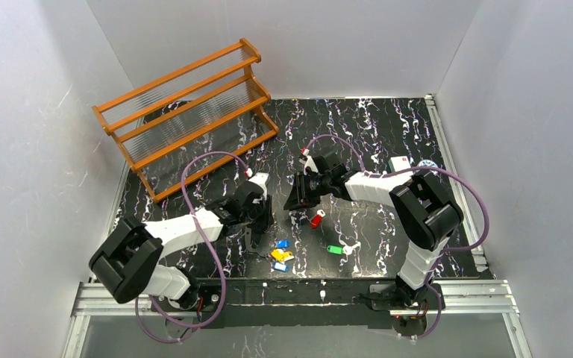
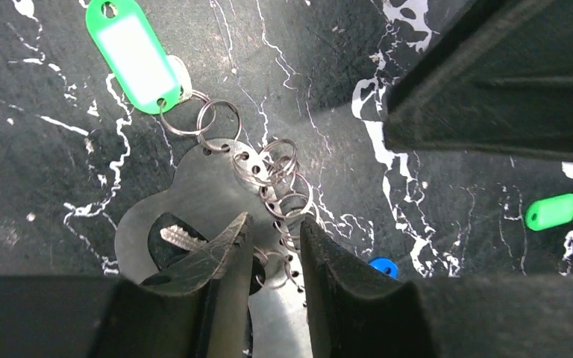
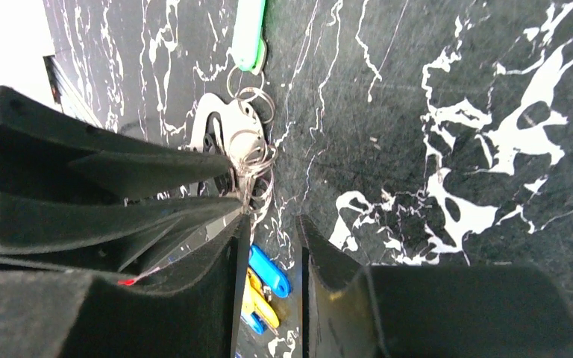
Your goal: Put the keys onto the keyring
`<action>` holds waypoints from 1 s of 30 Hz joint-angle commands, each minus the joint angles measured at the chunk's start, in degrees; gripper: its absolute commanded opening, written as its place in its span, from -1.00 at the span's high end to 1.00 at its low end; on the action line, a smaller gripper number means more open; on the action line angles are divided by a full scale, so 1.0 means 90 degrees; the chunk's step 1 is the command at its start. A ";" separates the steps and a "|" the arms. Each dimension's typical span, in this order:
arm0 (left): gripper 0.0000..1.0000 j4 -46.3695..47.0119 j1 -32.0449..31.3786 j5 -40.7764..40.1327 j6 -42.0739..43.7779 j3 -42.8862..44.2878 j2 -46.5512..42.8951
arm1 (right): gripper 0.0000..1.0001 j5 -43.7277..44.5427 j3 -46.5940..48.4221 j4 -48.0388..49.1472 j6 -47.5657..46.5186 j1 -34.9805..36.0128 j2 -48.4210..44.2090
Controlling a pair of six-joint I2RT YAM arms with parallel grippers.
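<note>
The keyring (image 2: 194, 186) is a flat grey metal plate with a row of holes holding several split rings; it lies on the table. A green-tagged key (image 2: 130, 52) hangs from it, also in the right wrist view (image 3: 250, 30). My left gripper (image 2: 272, 220) stands over the plate, fingers apart astride the row of rings; in the top view (image 1: 260, 224) it partly hides the plate. My right gripper (image 3: 268, 224) is slightly open and empty, right beside the left one (image 1: 296, 201). Loose keys: red (image 1: 317, 218), blue (image 1: 282, 244), yellow (image 1: 280, 255), green (image 1: 334, 250).
A wooden rack (image 1: 186, 112) stands at the back left. A small white box (image 1: 398, 163) lies at the right near the table edge. The right gripper's black body (image 2: 492, 74) fills the upper right of the left wrist view. White walls enclose the table.
</note>
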 commanded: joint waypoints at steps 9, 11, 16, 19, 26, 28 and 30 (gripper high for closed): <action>0.42 0.0271 -0.0034 -0.0049 0.0592 0.0441 0.0551 | 0.24 -0.0339 -0.0294 0.0301 -0.0232 -0.0032 -0.0504; 0.42 0.0256 -0.0040 -0.0108 0.0654 0.0485 0.0592 | 0.24 -0.0369 -0.0293 0.0310 -0.0233 -0.0036 -0.0490; 0.42 0.0201 -0.0031 -0.0219 0.0787 0.0593 0.0719 | 0.24 -0.0435 -0.0289 0.0338 -0.0233 -0.0039 -0.0459; 0.46 0.0182 -0.0030 -0.0168 0.0856 0.0656 0.0809 | 0.24 -0.0468 -0.0280 0.0339 -0.0233 -0.0042 -0.0422; 0.74 0.0146 -0.0029 -0.0059 0.1001 0.0767 0.0882 | 0.24 -0.0500 -0.0274 0.0335 -0.0243 -0.0042 -0.0419; 0.80 0.0115 -0.0031 -0.0053 0.1016 0.0777 0.0825 | 0.23 -0.0502 -0.0269 0.0321 -0.0248 -0.0047 -0.0436; 0.89 0.0113 -0.0037 0.0026 0.1026 0.0772 0.0741 | 0.23 -0.0494 -0.0271 0.0310 -0.0262 -0.0049 -0.0444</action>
